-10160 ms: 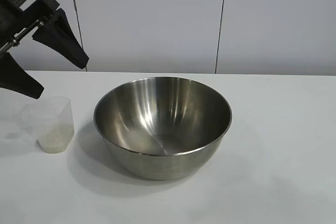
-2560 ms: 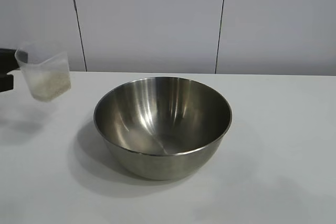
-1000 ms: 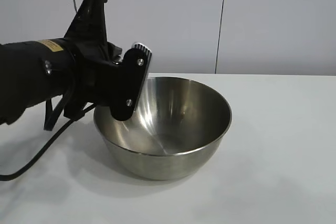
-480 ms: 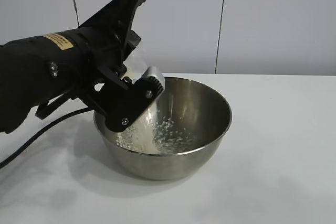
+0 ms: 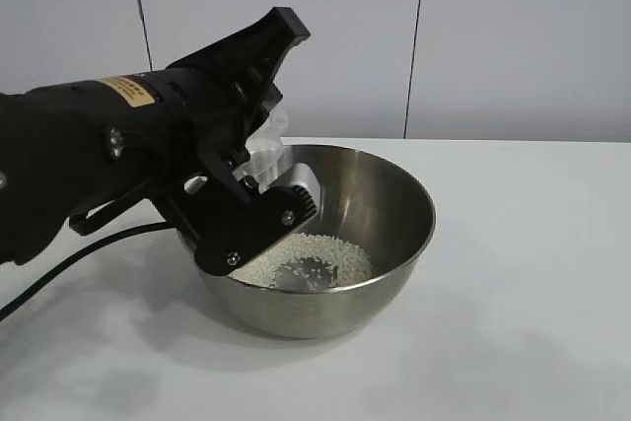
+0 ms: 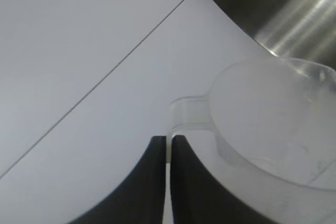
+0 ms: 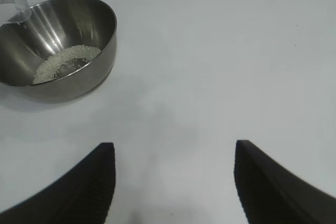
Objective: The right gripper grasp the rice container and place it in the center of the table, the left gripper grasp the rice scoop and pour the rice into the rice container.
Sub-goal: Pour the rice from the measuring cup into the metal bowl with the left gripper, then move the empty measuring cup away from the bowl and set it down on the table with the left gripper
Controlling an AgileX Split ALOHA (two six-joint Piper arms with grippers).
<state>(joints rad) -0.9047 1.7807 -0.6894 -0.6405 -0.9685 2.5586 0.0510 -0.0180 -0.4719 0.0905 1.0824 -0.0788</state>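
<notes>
From the exterior view I see my left hand (image 5: 258, 170) reaching in from the left over the near-left rim of the rice container (image 5: 394, 209), which stands in the middle of the white desk (image 5: 532, 283); the bulky black arm with its yellow label (image 5: 130, 91) and trailing cable (image 5: 59, 261) hides much of that rim; the hand's fingers are pressed together on the rice scoop (image 5: 268, 145), of which only a pale clear patch shows between the black parts, held above the container's inner wall; the rice (image 5: 315, 258) lies as a low off-white heap on the container's floor, thinner in the middle where the steel shows through.

On the left wrist view the two black fingers (image 6: 194, 182) are closed with only a hairline between them, pinching the scoop's thin handle tab; the scoop's translucent body lies just beyond the fingertips and looks empty (a few smudges inside, I cannot tell what they are); the container's shiny outer wall fills the corner beside it.

On the right wrist view my right hand (image 7: 174, 179) hovers above bare desk, fingers spread wide and gripping nothing; the container sits well apart from it, the rice visible inside, with the clear scoop just above its far rim.
</notes>
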